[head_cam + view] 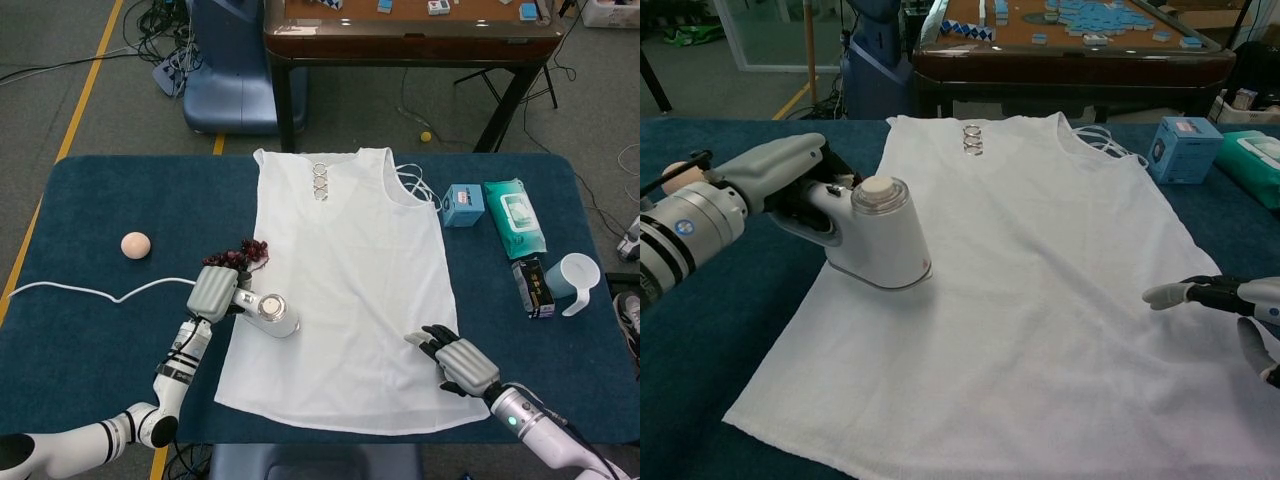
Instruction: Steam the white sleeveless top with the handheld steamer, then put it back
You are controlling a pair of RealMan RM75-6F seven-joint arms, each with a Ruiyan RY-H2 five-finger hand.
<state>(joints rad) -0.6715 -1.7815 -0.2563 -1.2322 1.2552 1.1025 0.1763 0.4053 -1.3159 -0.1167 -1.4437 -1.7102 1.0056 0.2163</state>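
Observation:
The white sleeveless top (345,280) (1030,280) lies flat in the middle of the blue table. My left hand (213,292) (780,180) grips the white handheld steamer (274,313) (878,240) by its handle and holds it over the top's left edge, its head facing down. My right hand (458,362) (1230,300) hovers low over the top's lower right part, fingers apart and holding nothing; whether it touches the cloth I cannot tell.
A bunch of dark grapes (240,254) lies just behind the steamer. The steamer's white cord (90,293) trails left, past a peach-coloured ball (135,244). At the right stand a blue box (462,205), a wipes pack (515,217) and a white cup (576,279).

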